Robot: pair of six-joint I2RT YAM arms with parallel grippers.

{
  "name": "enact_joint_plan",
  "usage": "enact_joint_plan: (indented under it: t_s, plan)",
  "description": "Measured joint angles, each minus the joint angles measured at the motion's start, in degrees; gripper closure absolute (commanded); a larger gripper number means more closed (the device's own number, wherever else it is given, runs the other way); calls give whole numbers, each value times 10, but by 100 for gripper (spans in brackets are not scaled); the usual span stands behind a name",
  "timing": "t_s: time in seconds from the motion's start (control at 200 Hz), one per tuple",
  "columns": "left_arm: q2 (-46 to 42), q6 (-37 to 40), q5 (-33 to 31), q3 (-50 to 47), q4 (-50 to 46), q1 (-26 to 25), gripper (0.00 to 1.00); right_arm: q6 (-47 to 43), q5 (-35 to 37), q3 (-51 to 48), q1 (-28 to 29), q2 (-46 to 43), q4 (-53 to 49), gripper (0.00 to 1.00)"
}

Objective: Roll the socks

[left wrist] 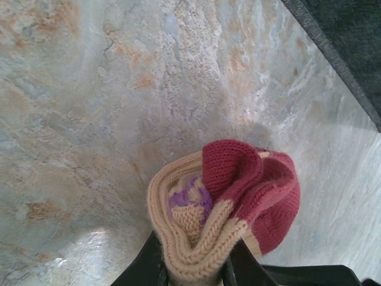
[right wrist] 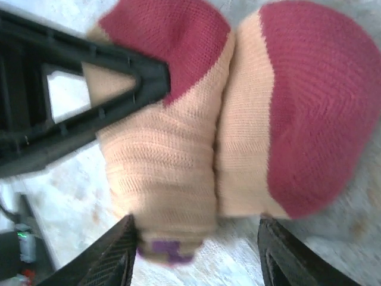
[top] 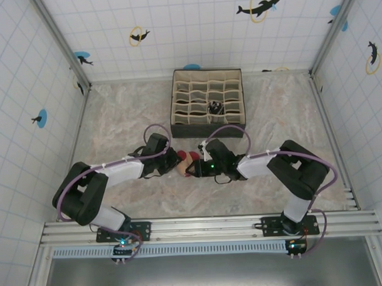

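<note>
You have two grippers: left gripper point(top: 175, 161) and right gripper point(top: 196, 169). Count one peach sock bundle point(top: 186, 160), one box point(top: 209, 130) and one dark roll point(top: 215, 107) in the box. That's all, one of each besides the grippers.
</note>
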Motion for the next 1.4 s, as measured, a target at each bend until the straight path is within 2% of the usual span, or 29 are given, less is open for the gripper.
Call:
enact_joint_plan:
  t_s: [0.165, 0.225, 0.445, 0.616, 0.736, 1.006, 1.141, 1.276, 1.336, 1.401]
  plan:
    - [0, 11, 0, 20, -46, 16, 100, -99, 134, 30, 65, -47, -104, 34]
    - [0, 13, 0, 26, -60, 18, 100, -130, 183, 40, 90, -58, -122, 30]
    - [5, 24, 5, 39, -85, 20, 100, -228, 332, 56, 173, -64, -156, 29]
    - [9, 26, 12, 43, -89, 22, 100, -285, 435, 115, 229, -13, -167, 30]
    - [12, 26, 18, 43, -89, 22, 100, -319, 482, 152, 257, 38, -166, 31]
    - [16, 26, 26, 43, -84, 24, 100, -357, 557, 207, 270, 130, -171, 37]
    - [19, 26, 26, 43, -78, 26, 100, -358, 574, 216, 269, 143, -172, 47]
    - [19, 26, 26, 43, -77, 26, 100, -350, 577, 217, 263, 146, -172, 68]
    - [19, 26, 26, 43, -76, 26, 93, -346, 573, 217, 257, 146, -172, 82]
    - [19, 28, 26, 43, -74, 28, 72, -336, 560, 217, 249, 146, -171, 97]
